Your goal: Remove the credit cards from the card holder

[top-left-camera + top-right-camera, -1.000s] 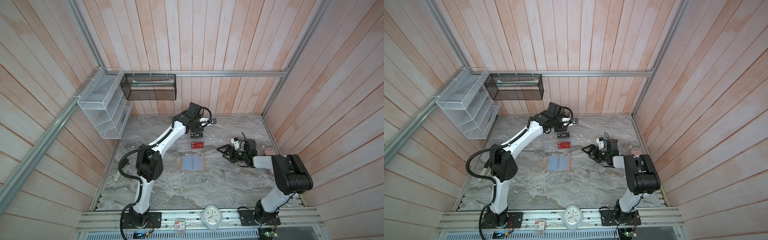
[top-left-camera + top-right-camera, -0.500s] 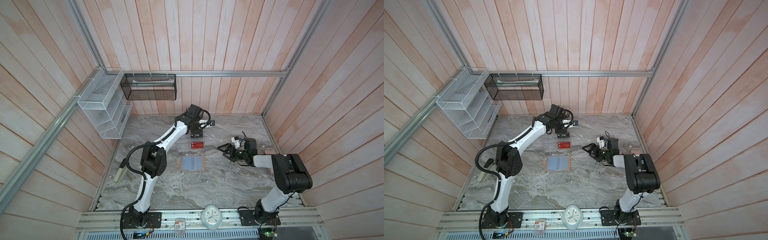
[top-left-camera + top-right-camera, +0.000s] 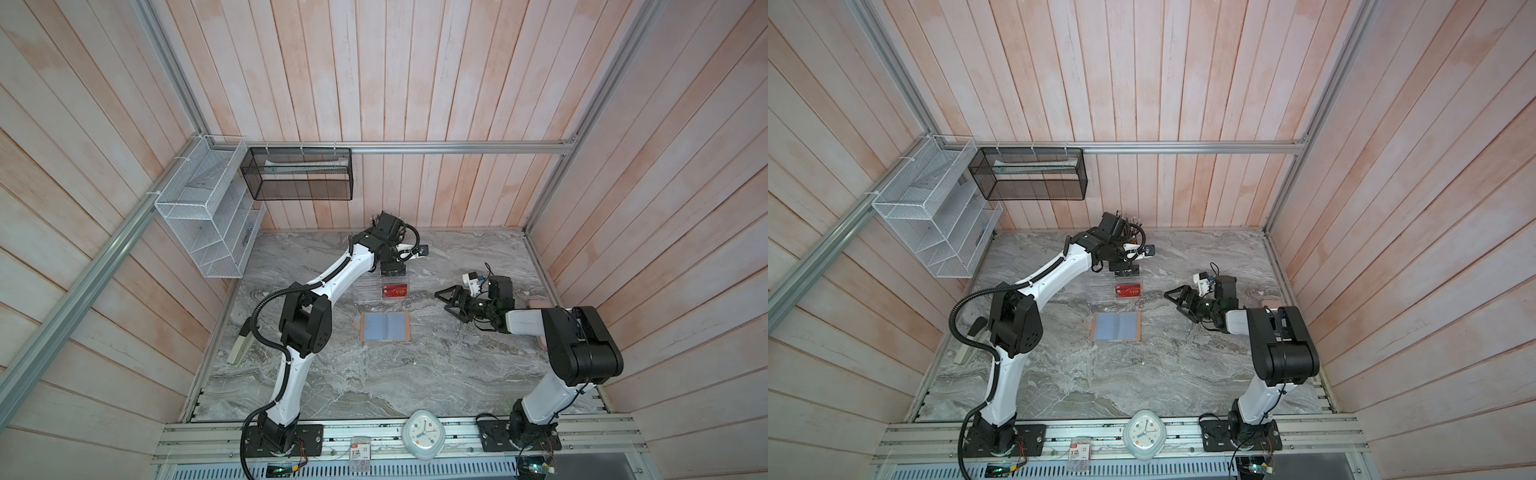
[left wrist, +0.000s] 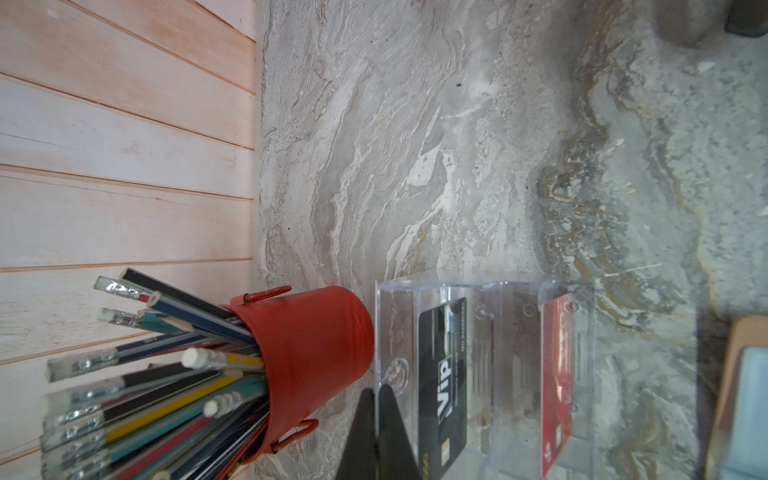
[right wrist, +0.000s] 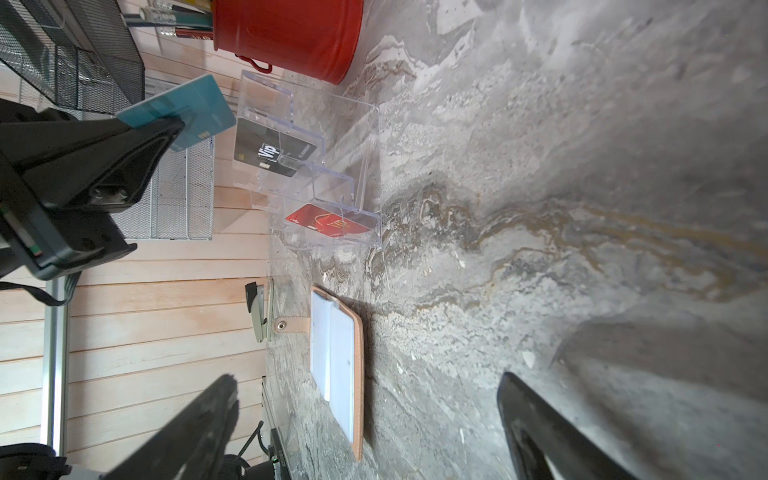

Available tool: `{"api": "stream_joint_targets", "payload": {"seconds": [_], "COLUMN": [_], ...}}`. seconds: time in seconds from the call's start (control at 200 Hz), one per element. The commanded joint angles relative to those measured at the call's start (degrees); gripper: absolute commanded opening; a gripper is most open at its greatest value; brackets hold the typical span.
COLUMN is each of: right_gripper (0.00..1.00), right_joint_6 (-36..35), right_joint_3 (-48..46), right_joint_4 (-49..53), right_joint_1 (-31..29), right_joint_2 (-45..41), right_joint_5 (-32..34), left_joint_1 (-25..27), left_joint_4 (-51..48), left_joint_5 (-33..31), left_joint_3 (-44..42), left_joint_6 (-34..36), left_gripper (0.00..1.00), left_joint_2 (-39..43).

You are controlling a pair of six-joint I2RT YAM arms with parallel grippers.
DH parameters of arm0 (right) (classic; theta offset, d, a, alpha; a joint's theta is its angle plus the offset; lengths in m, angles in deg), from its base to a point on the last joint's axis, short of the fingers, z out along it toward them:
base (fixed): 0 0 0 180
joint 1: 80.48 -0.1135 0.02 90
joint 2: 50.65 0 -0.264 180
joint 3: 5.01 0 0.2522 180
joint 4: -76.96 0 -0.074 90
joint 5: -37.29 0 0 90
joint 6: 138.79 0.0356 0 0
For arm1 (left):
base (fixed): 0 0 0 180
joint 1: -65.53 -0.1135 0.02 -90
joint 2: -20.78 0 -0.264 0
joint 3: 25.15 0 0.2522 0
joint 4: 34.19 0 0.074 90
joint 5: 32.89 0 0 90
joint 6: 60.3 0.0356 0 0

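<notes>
Left gripper (image 5: 172,124), clenched on teal-blue plastic VIP card (image 5: 195,108), clear acrylic tiered rack (image 5: 332,137) holding black card (image 5: 270,151), red card (image 5: 328,220) under its jaws; tan leather card holder (image 5: 358,353) open ahead of released right gripper (image 3: 441,301); risk: pinched card may snag rack lip, slip.

A lab test booth: plank walls (image 3: 415,83), aluminium rail (image 3: 436,147), marble tabletop (image 3: 374,374).
</notes>
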Motion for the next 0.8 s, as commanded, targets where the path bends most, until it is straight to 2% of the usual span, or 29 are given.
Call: {"api": "stream_joint_targets", "payload": {"seconds": [0.0,0.795], "right_gripper": [0.98,0.98], "right_joint_6": [0.73,3.61], "right_joint_3": [-0.78,-2.50], "right_joint_4": [-1.84,-6.48], "right_joint_1": [0.29,-0.49], "right_joint_2": [0.91,1.17], "right_joint_5": [-1.35,-2.04], "left_joint_1": [0.07,0.12], "left_joint_4": [-0.37,1.74], "left_joint_5": [0.16,-2.41], "left_joint_3": [-0.72,-4.92], "left_joint_6": [-0.91,0.49], "left_gripper": [0.00,0.00], "left_joint_2": [2.70,5.36]}}
